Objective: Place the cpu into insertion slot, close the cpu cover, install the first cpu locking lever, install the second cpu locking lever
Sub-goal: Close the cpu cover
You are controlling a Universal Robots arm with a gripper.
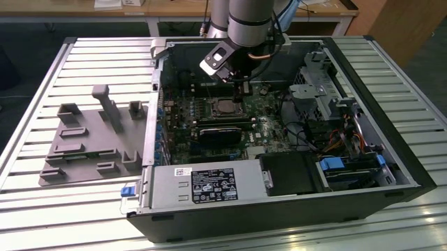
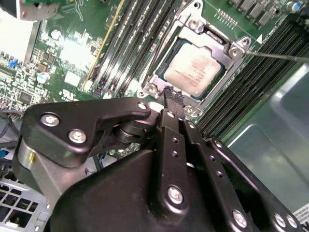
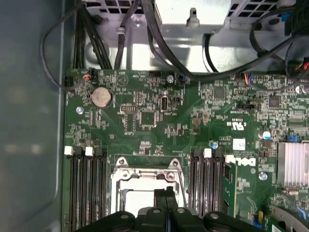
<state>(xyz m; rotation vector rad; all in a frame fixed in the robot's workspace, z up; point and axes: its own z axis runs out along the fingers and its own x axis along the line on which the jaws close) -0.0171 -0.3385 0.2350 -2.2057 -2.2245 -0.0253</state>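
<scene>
Claw is closed, fingers pressed together, nothing between them. The tip sits right at one corner of the cpu cover; I can't tell if it's touching. The cover is down flat on the insertion slot. The cpu is seated inside, pale top showing through the window. First wrist view agrees: claw over the cover's near edge.

A thin lever rod runs off the socket's far corner, away from the claw. Latched or not, I can't tell.

Black memory slots flank the socket on both sides of the claw. Further out on the green board are a coin cell, a finned silver heatsink, and a small white sticker with white lettering beside it.

In the exterior view, the claw reaches down into the open PC case. The power supply sits at the case edge, well away from the claw. It carries a black-and-white label; I can't make out its text. Outside the case, a grey fixture plate lies on the slatted metal surface.
</scene>
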